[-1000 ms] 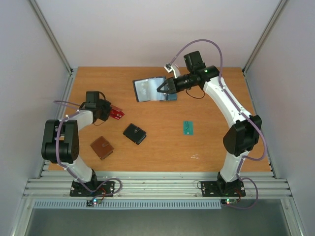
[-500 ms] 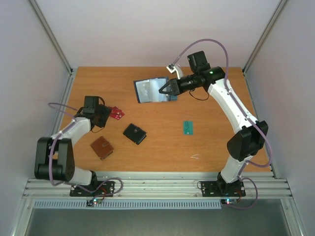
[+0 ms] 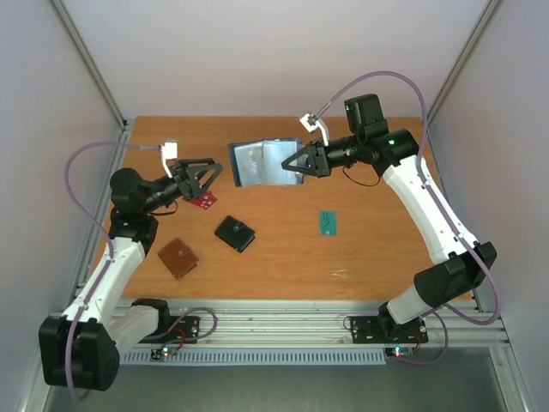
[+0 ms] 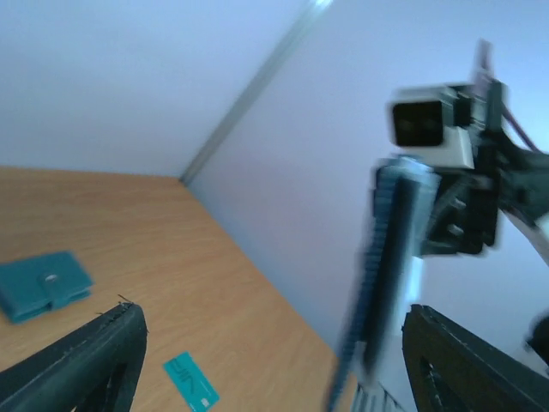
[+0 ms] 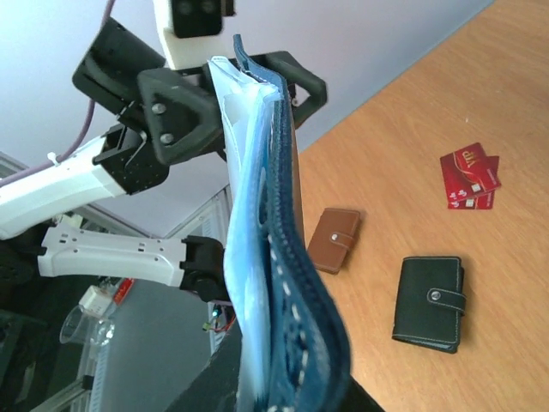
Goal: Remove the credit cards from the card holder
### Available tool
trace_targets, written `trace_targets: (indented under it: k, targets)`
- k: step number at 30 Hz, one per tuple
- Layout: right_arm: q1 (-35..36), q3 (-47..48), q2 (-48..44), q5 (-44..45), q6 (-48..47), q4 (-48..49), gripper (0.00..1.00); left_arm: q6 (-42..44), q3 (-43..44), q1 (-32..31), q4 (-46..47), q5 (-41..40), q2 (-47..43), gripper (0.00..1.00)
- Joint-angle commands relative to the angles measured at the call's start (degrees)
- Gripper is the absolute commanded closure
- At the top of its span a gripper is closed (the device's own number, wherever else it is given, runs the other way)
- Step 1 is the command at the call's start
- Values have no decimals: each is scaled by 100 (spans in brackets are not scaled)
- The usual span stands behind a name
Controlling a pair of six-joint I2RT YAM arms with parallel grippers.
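Observation:
My right gripper (image 3: 300, 160) is shut on the dark navy card holder (image 3: 262, 161) and holds it up, open, above the back of the table. In the right wrist view the card holder (image 5: 274, 283) stands edge-on between the jaws of the right gripper (image 5: 283, 378). My left gripper (image 3: 213, 178) is open and empty, raised and pointing at the holder from the left. In the left wrist view the left gripper (image 4: 273, 313) faces the blurred card holder (image 4: 386, 257). A red card (image 3: 204, 200) lies below the left gripper. A teal-green card (image 3: 328, 222) lies further right.
A black wallet (image 3: 234, 233) and a brown wallet (image 3: 177, 257) lie on the table's near left. A teal wallet (image 4: 43, 283) shows on the table in the left wrist view. White walls and metal posts close in the table on three sides.
My left gripper opened and left the red card on the table, then rose and swung right toward the card holder. The right arm shifted the holder slightly right.

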Motion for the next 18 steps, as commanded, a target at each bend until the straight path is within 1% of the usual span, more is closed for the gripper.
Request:
trace_targets:
  k: [1, 4, 6, 7, 10, 11, 15, 18]
  targets:
    - [220, -150, -253, -153, -5, 259, 94, 695, 179, -183, 560, 1354, -282, 18]
    - [343, -215, -322, -124, -6, 252, 94, 763, 171, -276, 490, 1358, -373, 19]
    - [425, -245, -395, -28, -2, 253, 94, 813, 174, -308, 389, 1254, -417, 23]
    - [466, -251, -424, -12, -5, 257, 94, 895, 187, -348, 277, 1170, -440, 27]
    - [639, -276, -451, 40, -17, 250, 94, 1110, 178, -419, 174, 1017, -474, 47]
    - [690, -278, -444, 93, -41, 226, 94, 1149, 185, -452, 173, 993, -487, 52]
    - [845, -300, -392, 170, -51, 208, 94, 1328, 213, -658, 106, 973, -526, 63]
    - [963, -300, -380, 302, -26, 266, 94, 1368, 222, -779, 89, 872, -541, 63]
